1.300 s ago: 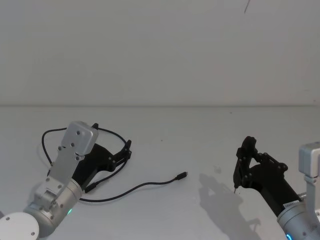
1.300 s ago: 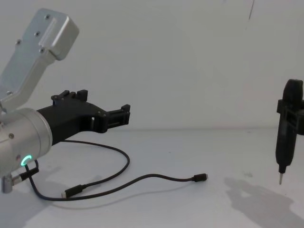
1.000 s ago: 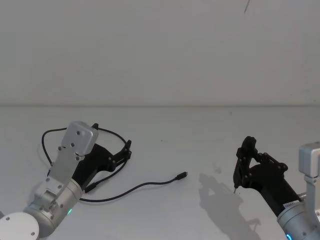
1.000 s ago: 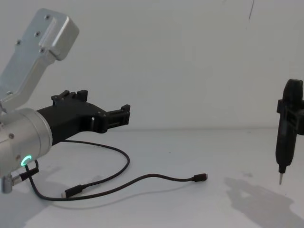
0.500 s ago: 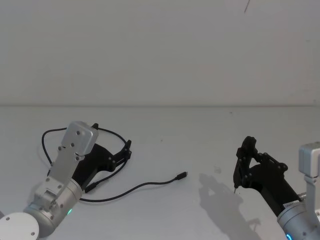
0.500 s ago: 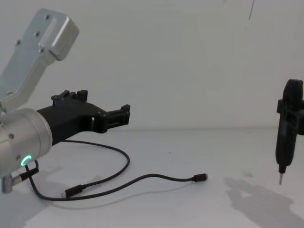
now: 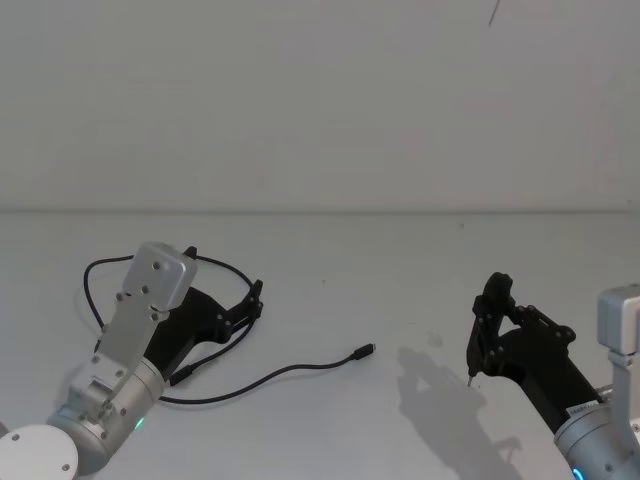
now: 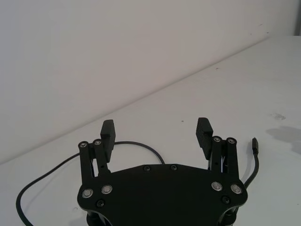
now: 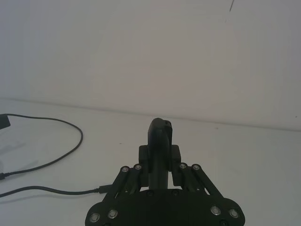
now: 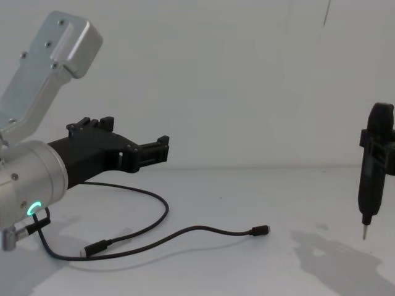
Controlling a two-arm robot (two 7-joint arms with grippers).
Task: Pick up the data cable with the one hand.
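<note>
On the table (image 7: 400, 260) — data cable (image 7: 290, 371) not yet grasped; left tool (image 8: 156, 128) held wide above it; right tool (image 9: 160, 164) parked, pen-shaped tool (image 10: 369, 185) gripped.

Left arm reaches low over the surface from the near left, its silver wrist (image 10: 37, 179) glowing green, the left tool (image 8: 156, 127) level with fingers (image 8: 107, 129) spread wide and empty. Right arm waits near right, right tool (image 9: 160, 155) clamped on a black pen (image 10: 370, 179), tip down.
</note>
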